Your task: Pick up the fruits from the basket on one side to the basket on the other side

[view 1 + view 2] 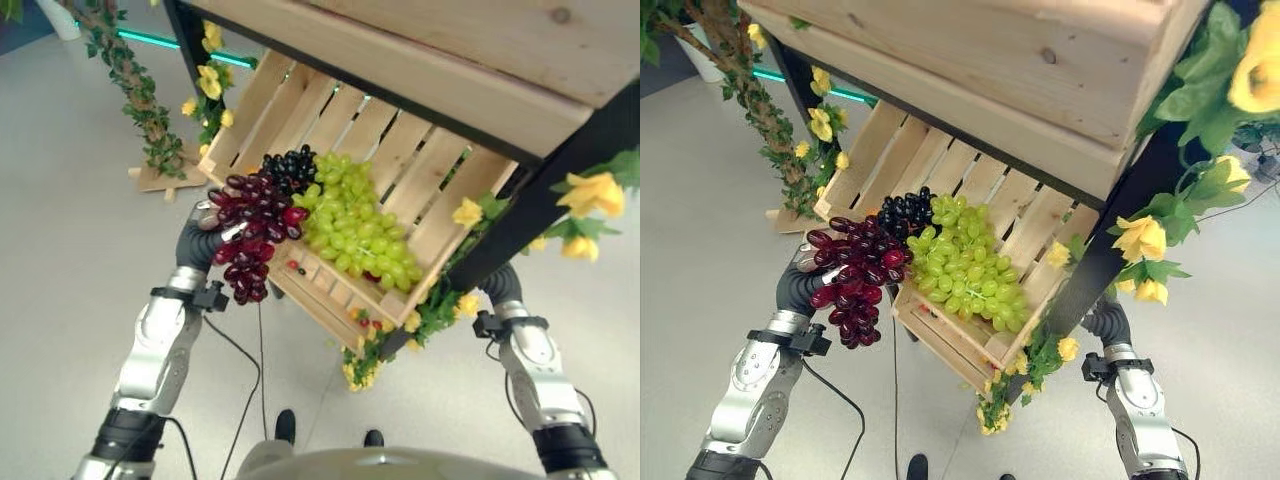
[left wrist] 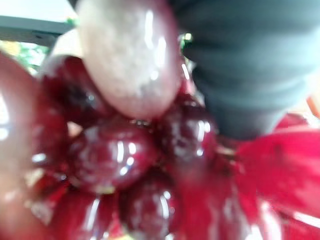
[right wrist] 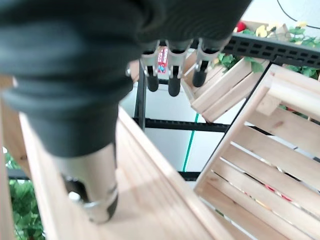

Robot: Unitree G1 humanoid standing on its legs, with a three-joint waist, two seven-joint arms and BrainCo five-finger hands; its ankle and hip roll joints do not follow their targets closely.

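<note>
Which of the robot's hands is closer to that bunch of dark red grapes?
The left. The left hand is right at the red grapes, at the crate's edge, mostly hidden behind them. The right hand is off on the crate's far side, by bare wooden slats.

dark red grapes, glossy, black grapes, pale green grapes, light wood slatted crate, black frame, yellow flowers with green leaves, pale grey floor, dark ribbed cover on right hand, silver fingers with dark tips
</note>
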